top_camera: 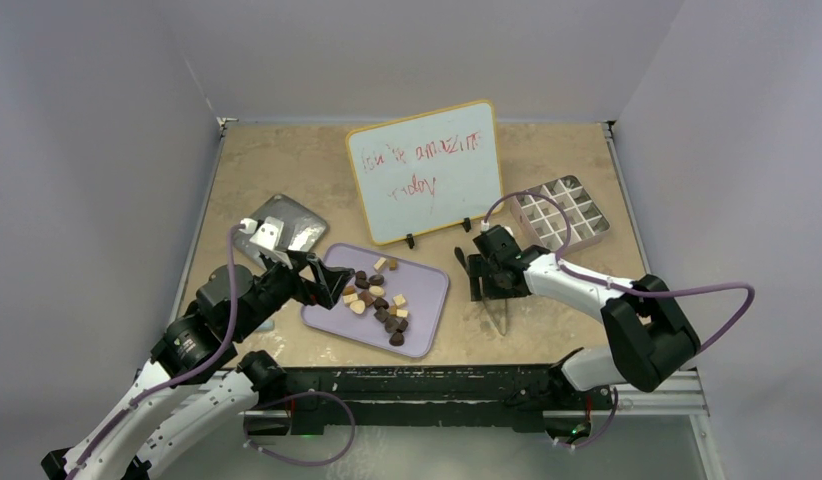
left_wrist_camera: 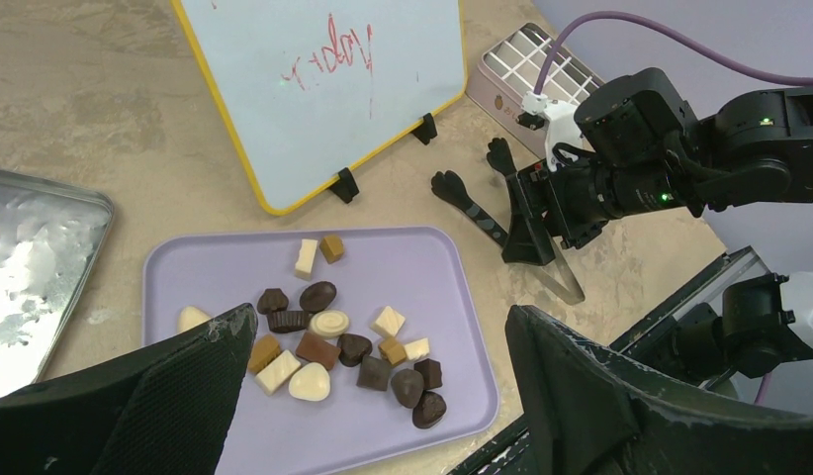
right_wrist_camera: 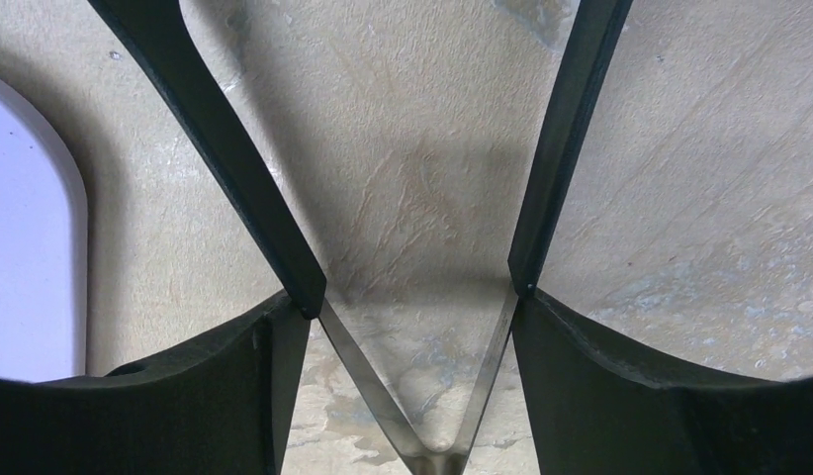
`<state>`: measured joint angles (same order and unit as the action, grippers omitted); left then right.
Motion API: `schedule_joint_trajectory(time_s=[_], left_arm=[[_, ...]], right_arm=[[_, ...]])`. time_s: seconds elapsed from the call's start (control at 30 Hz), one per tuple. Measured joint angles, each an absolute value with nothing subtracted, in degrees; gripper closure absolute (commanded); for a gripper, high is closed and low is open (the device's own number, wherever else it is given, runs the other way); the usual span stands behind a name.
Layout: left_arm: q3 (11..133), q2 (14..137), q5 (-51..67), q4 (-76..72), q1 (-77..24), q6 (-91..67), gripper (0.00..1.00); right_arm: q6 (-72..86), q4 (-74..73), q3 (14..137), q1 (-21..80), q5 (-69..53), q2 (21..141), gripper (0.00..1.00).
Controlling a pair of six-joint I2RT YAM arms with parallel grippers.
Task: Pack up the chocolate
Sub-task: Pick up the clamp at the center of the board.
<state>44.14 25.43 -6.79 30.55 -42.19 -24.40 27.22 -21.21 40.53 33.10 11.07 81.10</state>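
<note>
Tongs [right_wrist_camera: 239, 178] are what my right claw [right_wrist_camera: 414, 302] holds. Its two thick black fingers press in on the arms from either side, just where flat black plastic meets bare steel. The two steel strips run together into a narrow V at the hinge end. The two black arms spread the other way, each ending in a small lobed, paw-like tip pointing toward the whiteboard [top_camera: 427, 170]. I cannot tell whether the tips touch the worktop [top_camera: 267, 160], a beige, mottled, stone-like surface.

My left claw [left_wrist_camera: 378, 322] stands wide with nothing between its two matt black, rough-edged fingers, above the left end of the tray [left_wrist_camera: 185, 277]. That single tray is smooth lavender plastic, rectangular with rounded corners and a shallow raised rim.

All the chocolate [left_wrist_camera: 317, 349] I can see lies loose on the tray in one scattered cluster. I count nineteen pieces: nine dark or mid brown, three tan and seven cream. The shapes are hearts, squares, ovals, a short bar and one fluted cup. My near finger may hide more.

Behind the tray, the one whiteboard is glossy, yellow-framed and scrawled in red. It leans on two black clip feet. To its right sits one pale pink box [top_camera: 562, 212] with a white lattice of square cells. To its left lies one silvery metal lid [top_camera: 287, 222], a rounded rectangle with a patchy shine.
</note>
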Motion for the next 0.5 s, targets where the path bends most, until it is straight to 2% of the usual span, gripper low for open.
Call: schedule_joint_trajectory(time_s=[0.23,0.5], left_arm=[[44.14,25.45,-6.79,30.57,-42.19,-24.4,0.05],[44.14,25.45,-6.79,30.57,-42.19,-24.43,0.06]], right_arm=[[27.92,-20.58,40.53,33.1,11.7,81.25,0.32],[29.02,-20.6,40.53,33.58,12.53,81.25,0.3]])
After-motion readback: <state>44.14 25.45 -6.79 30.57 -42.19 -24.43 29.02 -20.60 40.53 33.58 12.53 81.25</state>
